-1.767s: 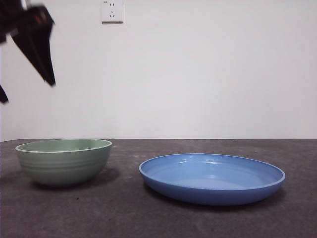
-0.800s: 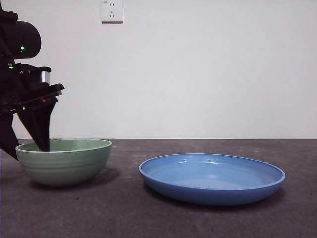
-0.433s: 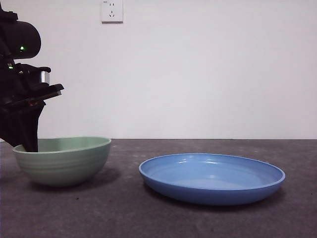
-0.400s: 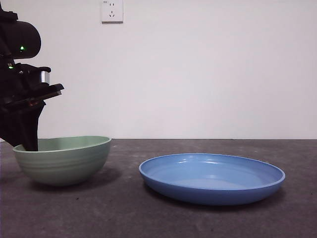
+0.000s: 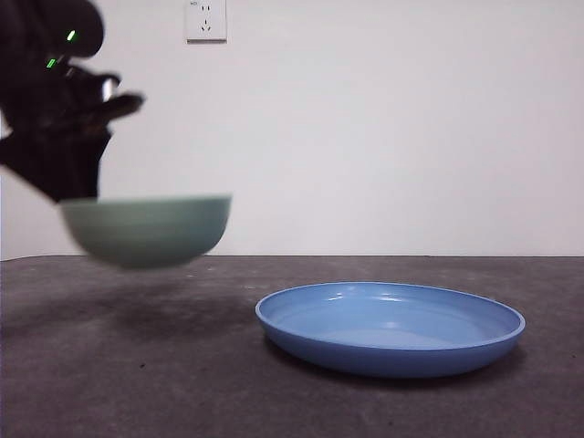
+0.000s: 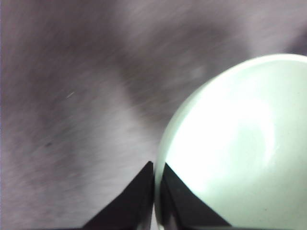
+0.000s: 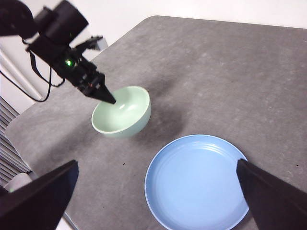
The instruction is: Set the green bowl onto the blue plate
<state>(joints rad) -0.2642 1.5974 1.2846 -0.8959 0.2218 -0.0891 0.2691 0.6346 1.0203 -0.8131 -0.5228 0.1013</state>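
The pale green bowl [image 5: 146, 233] hangs in the air at the left, clear of the dark table, blurred by motion. My left gripper [image 5: 68, 187] is shut on its left rim, one jaw inside the wall and one outside [image 6: 154, 182]. The right wrist view shows the bowl [image 7: 122, 112] held by that gripper [image 7: 108, 98] to the left of the blue plate [image 7: 196, 184]. The blue plate [image 5: 391, 328] lies flat on the table at the right with nothing on it. My right gripper [image 7: 157, 163] is open, high above the table, holding nothing.
A white wall socket [image 5: 206, 20] sits high on the back wall. The table's left edge [image 7: 29, 158] runs close to the left arm, with cables hanging beside it. The bowl's shadow [image 5: 137, 306] lies on the table beneath it.
The left gripper came down onto the bowl's left rim and shut on it. The bowl has since risen off the table and shifted slightly right.
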